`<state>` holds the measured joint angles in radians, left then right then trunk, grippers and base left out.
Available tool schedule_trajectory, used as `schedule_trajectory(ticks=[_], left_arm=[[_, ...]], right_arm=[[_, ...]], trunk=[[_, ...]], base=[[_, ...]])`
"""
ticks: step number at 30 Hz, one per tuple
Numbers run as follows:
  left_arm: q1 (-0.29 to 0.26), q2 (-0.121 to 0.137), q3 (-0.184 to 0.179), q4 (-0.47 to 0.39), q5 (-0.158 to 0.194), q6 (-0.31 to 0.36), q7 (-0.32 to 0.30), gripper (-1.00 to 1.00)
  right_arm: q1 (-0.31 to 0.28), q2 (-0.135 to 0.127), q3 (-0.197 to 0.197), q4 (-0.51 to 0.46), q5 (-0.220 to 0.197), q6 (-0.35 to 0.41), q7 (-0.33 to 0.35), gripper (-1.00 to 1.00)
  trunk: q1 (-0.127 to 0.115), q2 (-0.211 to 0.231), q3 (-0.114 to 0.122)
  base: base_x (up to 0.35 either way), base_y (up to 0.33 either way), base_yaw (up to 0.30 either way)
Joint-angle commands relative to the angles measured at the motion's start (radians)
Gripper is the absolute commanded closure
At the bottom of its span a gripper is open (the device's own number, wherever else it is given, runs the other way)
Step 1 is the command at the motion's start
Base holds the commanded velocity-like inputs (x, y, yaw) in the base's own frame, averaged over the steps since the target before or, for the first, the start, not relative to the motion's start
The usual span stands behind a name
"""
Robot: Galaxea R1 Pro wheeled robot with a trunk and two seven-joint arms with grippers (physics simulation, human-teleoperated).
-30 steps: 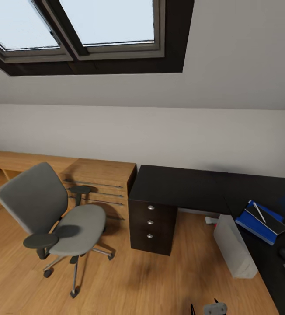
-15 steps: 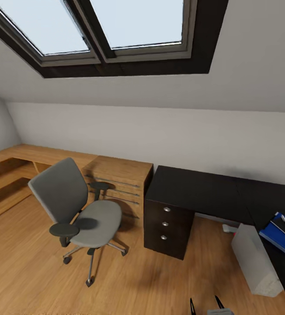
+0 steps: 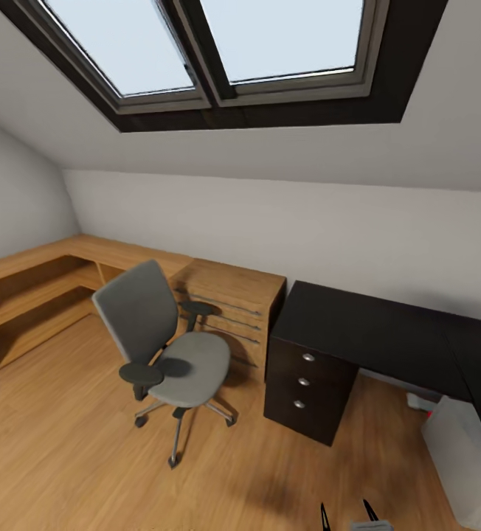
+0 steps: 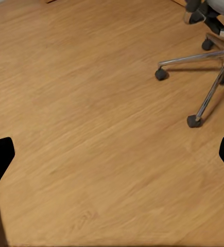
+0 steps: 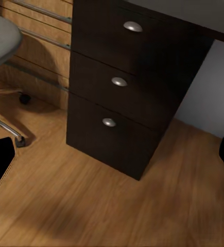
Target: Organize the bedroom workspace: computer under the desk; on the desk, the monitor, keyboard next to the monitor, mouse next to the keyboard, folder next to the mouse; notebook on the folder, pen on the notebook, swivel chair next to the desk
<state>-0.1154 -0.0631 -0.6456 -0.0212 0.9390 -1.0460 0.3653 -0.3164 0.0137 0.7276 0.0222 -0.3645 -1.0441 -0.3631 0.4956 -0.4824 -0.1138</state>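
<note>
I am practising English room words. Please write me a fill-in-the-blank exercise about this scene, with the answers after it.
1. The black desk has ___ drawers with round silver knobs.
2. The swivel chair stands on the ___ floor.
3. The chair's seat is ___ in colour.
4. Above the chair, the sloped ceiling holds a ___.

Missing words: three; wooden; grey; skylight

Below me the floor (image 3: pixel 63 457) is light wood with a smooth satin grain. My chair (image 3: pixel 168 346) has grey matt cloth padding, chrome legs (image 4: pixel 194 59) and black castors. The surface (image 3: pixel 373 332) looks matt black, its drawer knobs (image 5: pixel 119 81) brushed silver metal.
</note>
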Motion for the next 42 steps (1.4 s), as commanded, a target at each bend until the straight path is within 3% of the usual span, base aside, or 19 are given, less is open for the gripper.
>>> schedule_trajectory(ticks=[1,12,20,23,25,29,30,32,36,42], left_arm=[[0.000,-0.001,-0.009,0.000,-0.001,-0.001,0.012,-1.00],[0.000,-0.001,-0.010,0.000,-0.004,-0.001,0.010,-1.00],[0.000,0.000,-0.011,0.000,-0.005,-0.001,0.009,-1.00],[0.000,0.006,-0.012,0.000,-0.005,-0.001,0.006,-1.00],[0.003,0.032,-0.017,0.000,-0.012,-0.001,-0.020,-1.00],[0.027,0.086,-0.018,0.000,-0.016,-0.001,-0.136,-1.00],[0.039,0.156,-0.019,0.000,-0.017,-0.001,-0.380,-1.00],[0.041,0.178,-0.019,0.000,-0.017,-0.001,-0.463,-1.00],[0.042,0.193,-0.019,0.001,-0.016,-0.001,-0.518,-1.00],[0.043,0.202,-0.018,0.001,-0.016,-0.001,-0.551,-1.00]], right_arm=[[-0.001,0.001,0.009,0.002,-0.004,-0.003,-0.005,-1.00],[-0.001,0.003,0.010,0.002,-0.004,-0.003,-0.011,-1.00],[0.000,0.006,0.010,0.002,-0.003,-0.003,-0.067,-1.00],[0.001,0.005,0.010,0.002,0.000,-0.003,-0.085,-1.00],[0.005,0.003,0.010,0.002,0.003,-0.003,-0.089,-1.00],[0.008,-0.001,0.010,0.002,0.007,-0.003,-0.089,-1.00],[0.017,-0.004,0.012,0.001,0.017,-0.003,-0.087,-1.00],[0.025,-0.005,0.013,0.001,0.037,-0.003,-0.087,-1.00],[0.032,-0.013,0.013,0.001,0.085,-0.003,-0.087,-1.00],[0.041,-0.054,0.014,0.001,0.192,-0.003,-0.086,-1.00]], trunk=[[-0.003,0.005,0.001],[-0.046,0.082,0.028],[-0.046,0.082,0.024],[-0.046,0.082,0.022],[-0.046,0.082,0.020],[-0.046,0.082,0.018],[-0.046,0.082,0.017],[-0.046,0.082,0.016],[-0.046,0.082,0.014],[-0.046,0.082,0.010]], base=[[0.000,0.000,0.263],[0.000,0.000,0.262],[0.000,0.000,0.262],[0.000,0.000,0.260],[0.000,0.000,0.260],[0.000,0.000,0.259],[0.000,0.000,0.258],[0.000,0.000,0.258],[0.000,0.000,0.257],[0.000,0.000,0.257]])
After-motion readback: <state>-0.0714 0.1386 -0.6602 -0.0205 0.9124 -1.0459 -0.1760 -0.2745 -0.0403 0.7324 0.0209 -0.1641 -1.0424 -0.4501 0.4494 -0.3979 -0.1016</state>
